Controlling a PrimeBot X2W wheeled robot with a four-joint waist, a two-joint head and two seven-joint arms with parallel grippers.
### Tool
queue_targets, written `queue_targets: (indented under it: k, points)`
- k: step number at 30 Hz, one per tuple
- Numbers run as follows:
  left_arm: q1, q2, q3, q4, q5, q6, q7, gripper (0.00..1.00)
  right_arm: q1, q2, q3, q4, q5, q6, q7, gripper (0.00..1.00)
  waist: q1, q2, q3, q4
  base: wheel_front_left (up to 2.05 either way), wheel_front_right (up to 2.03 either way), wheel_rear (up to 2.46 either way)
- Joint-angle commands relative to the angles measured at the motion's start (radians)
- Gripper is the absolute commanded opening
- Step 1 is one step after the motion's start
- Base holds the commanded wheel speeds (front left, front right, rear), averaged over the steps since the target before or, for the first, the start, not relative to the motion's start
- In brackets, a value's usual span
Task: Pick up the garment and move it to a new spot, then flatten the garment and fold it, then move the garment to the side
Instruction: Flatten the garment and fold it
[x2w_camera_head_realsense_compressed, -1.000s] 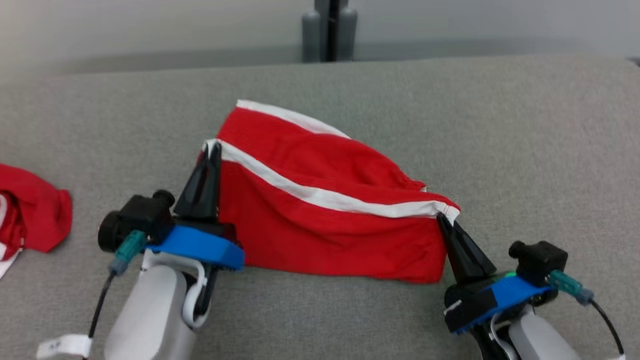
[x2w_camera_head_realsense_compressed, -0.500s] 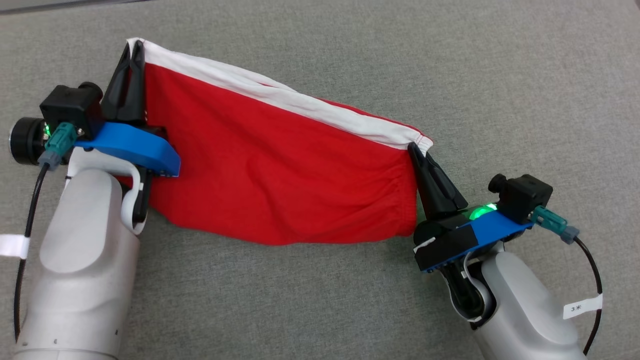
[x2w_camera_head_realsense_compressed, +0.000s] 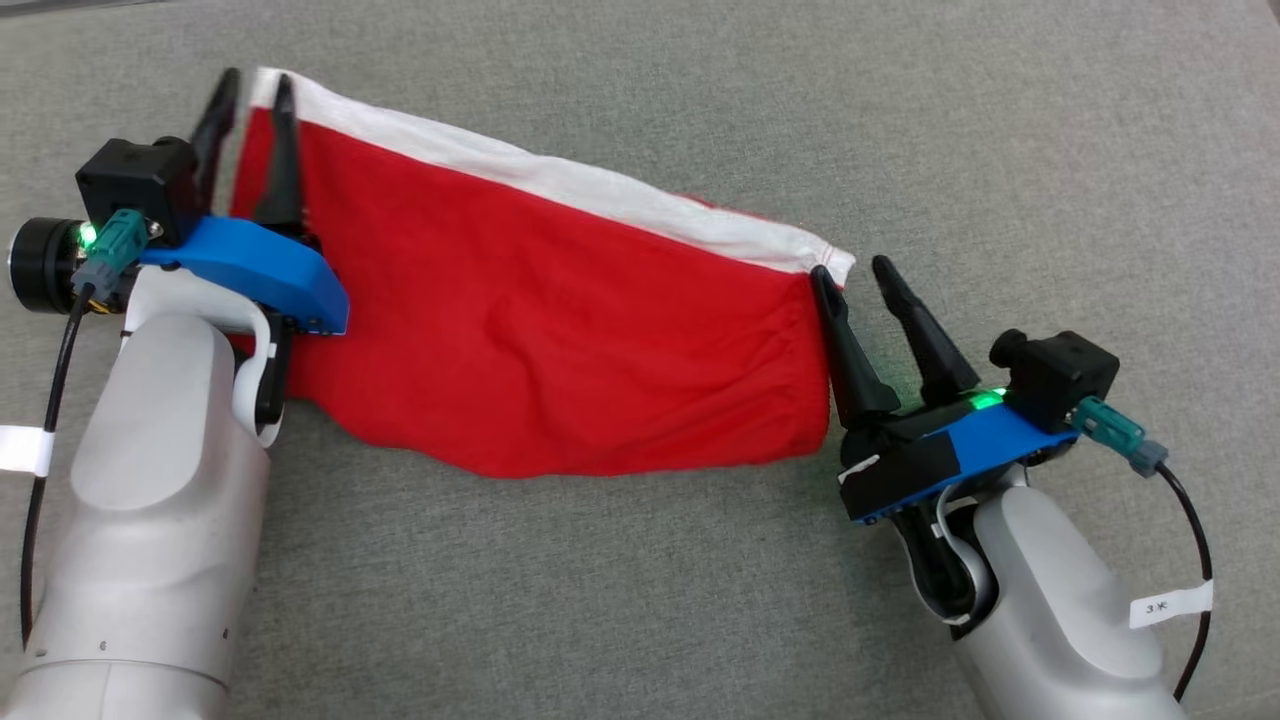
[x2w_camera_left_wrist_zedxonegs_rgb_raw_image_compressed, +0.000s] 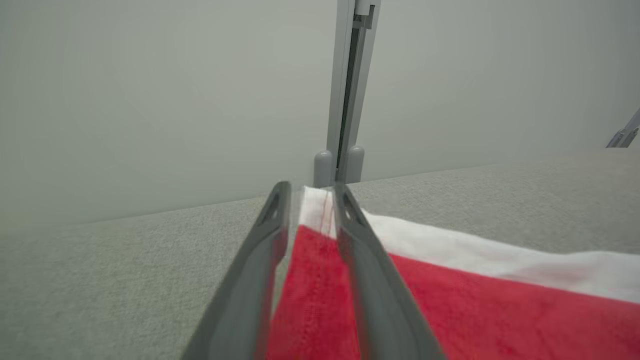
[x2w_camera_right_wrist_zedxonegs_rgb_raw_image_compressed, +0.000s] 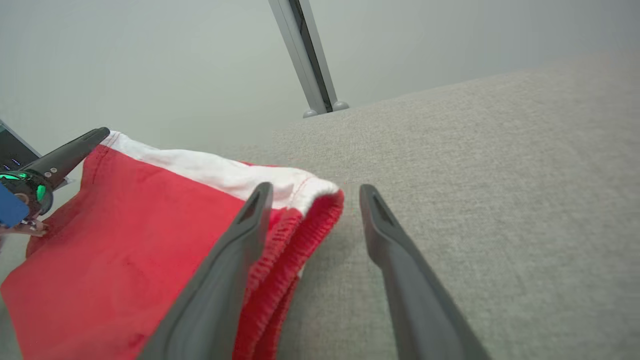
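So the left hand (x2w_camera_head_realsense_compressed: 256, 80) is sitting at the far-left corner of the red garment (x2w_camera_head_realsense_compressed: 560, 330), and its fingers are standing a narrow bit apart, not pinching anything. In the left wrist view that hand (x2w_camera_left_wrist_zedxonegs_rgb_raw_image_compressed: 310, 192) is straddling the corner: the white band (x2w_camera_left_wrist_zedxonegs_rgb_raw_image_compressed: 475, 255) is poking up between the two fingers, one finger is lying over the red cloth (x2w_camera_left_wrist_zedxonegs_rgb_raw_image_compressed: 320, 300), and there's a sliver of grey bench (x2w_camera_left_wrist_zedxonegs_rgb_raw_image_compressed: 125, 280) showing beside the other one.

The garment itself is lying spread out on the bench (x2w_camera_head_realsense_compressed: 1000, 130), stretching from far left down to near right, with the white band (x2w_camera_head_realsense_compressed: 560, 185) running along its far edge and a few soft wrinkles in the red.

Over on the right end, the right hand (x2w_camera_head_realsense_compressed: 850, 268) is hanging open wider. In the right wrist view its (x2w_camera_right_wrist_zedxonegs_rgb_raw_image_compressed: 315, 189) left finger is resting right against the garment's (x2w_camera_right_wrist_zedxonegs_rgb_raw_image_compressed: 125, 240) gathered edge, while the other finger is sitting over bare bench (x2w_camera_right_wrist_zedxonegs_rgb_raw_image_compressed: 500, 175), apart from the cloth. A grey post (x2w_camera_right_wrist_zedxonegs_rgb_raw_image_compressed: 305, 55) is standing at the bench's far side.
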Motion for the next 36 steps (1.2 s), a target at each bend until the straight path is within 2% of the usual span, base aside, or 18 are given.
queue_targets:
  k: [1, 9, 14, 21, 22, 23, 28, 36]
  points:
    - [0.006, -0.006, 0.010, -0.003, 0.007, 0.002, -0.001, 1.00, 0.017, 0.004, -0.016, 0.003, -0.018, 0.000, -0.001, 1.00, -0.0001, 0.0000, -0.005, 0.005, 0.00, 0.00, 0.00]
    - [0.083, -0.030, 0.040, 0.020, -0.003, 0.001, 0.000, 1.00, 0.074, 0.004, -0.112, -0.022, -0.125, 0.000, -0.001, 1.00, -0.0001, 0.0000, -0.040, 0.032, 0.00, 0.00, 0.00]
    - [0.101, -0.043, 0.021, 0.127, -0.021, 0.000, 0.003, 1.00, 0.108, 0.004, -0.142, -0.023, -0.167, 0.000, -0.001, 1.00, -0.0001, 0.0000, -0.062, 0.041, 0.00, 0.00, 0.00]
    - [0.072, -0.052, -0.059, 0.286, -0.074, 0.000, 0.096, 0.98, 0.147, 0.004, -0.168, -0.013, -0.190, 0.000, -0.001, 1.00, -0.0001, 0.0000, -0.096, 0.045, 0.00, 0.00, 0.00]
    - [0.070, -0.053, -0.070, 0.302, -0.080, -0.001, 0.110, 0.25, 0.151, 0.004, -0.170, -0.010, -0.192, 0.000, -0.001, 1.00, -0.0001, 0.0000, -0.102, 0.045, 0.00, 0.00, 0.00]
    - [0.072, -0.057, -0.082, 0.313, -0.088, -0.001, 0.117, 0.00, 0.155, 0.004, -0.171, -0.006, -0.195, 0.000, -0.001, 1.00, -0.0001, 0.0000, -0.110, 0.045, 0.00, 0.00, 0.00]
    - [0.097, -0.068, -0.120, 0.332, -0.138, -0.001, 0.084, 0.00, 0.186, 0.004, -0.189, 0.013, -0.207, 0.000, -0.001, 1.00, -0.0001, 0.0000, -0.167, 0.059, 0.00, 0.00, 0.00]
    - [0.244, -0.085, -0.106, 0.333, -0.211, -0.001, 0.005, 0.00, 0.280, 0.004, -0.199, 0.054, -0.248, 0.000, -0.001, 1.00, -0.0001, 0.0000, -0.295, 0.114, 0.00, 0.00, 0.00]
